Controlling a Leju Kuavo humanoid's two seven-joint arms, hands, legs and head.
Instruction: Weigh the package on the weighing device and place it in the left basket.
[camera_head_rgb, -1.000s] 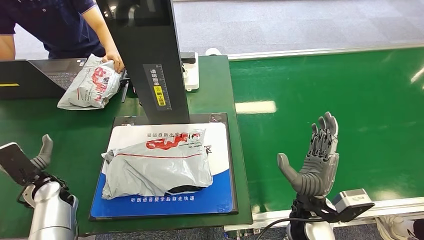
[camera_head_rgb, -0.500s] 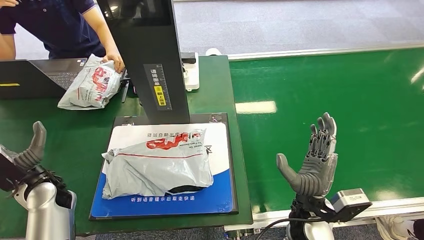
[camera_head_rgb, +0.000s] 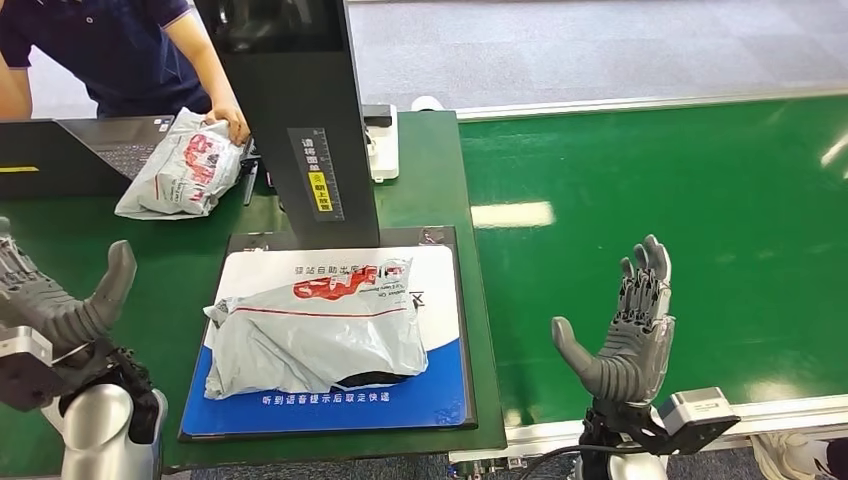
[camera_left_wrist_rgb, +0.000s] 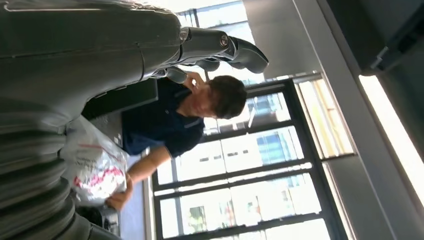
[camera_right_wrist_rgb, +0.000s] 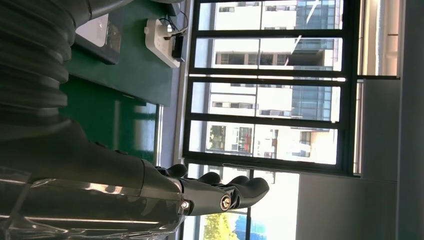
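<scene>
Left hand (camera_head_rgb: 55, 300) now raised further toward scale, fingers spread, empty. Right hand (camera_head_rgb: 622, 330) open, idle over green belt. We note package (camera_head_rgb: 315, 335) resting on weighing device (camera_head_rgb: 440, 390); pickup appears imminent.

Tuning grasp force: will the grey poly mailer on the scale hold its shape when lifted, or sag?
The grey mailer is wrinkled and creased, so it probably sags and folds around the fingers. Its glossy film looks slippery. It lies low and lumpy on the scale pad, so it is unlikely to roll.
</scene>
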